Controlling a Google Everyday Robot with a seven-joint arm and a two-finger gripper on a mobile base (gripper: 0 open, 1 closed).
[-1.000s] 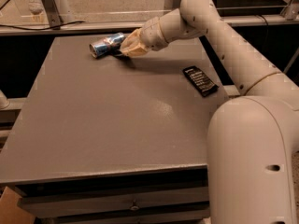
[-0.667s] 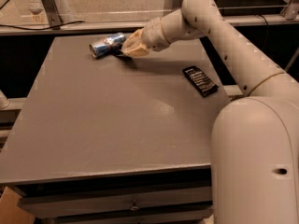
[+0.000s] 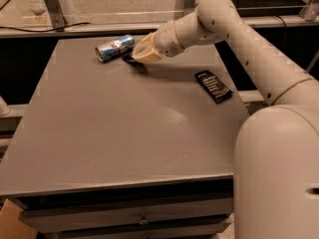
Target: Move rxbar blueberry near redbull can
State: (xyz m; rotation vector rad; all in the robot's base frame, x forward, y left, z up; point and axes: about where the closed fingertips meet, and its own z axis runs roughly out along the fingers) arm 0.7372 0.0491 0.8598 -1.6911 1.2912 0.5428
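The redbull can (image 3: 114, 48) lies on its side at the far left of the grey table (image 3: 124, 133). My gripper (image 3: 142, 54) is just right of the can, low over the table. It is opening around the rxbar blueberry (image 3: 133, 62), a dark bar that sticks out below and left of the fingertips. The bar's end is on or just above the table, a short gap from the can. Most of the bar is hidden by the gripper.
A black-wrapped bar with white lettering (image 3: 213, 86) lies near the table's right edge. My arm (image 3: 239, 29) reaches in from the right over the far side of the table. A rail and glass panel (image 3: 99, 29) run behind the table.
The gripper at the bar has shifted very slightly beside the can. The can and the black bar have not moved.
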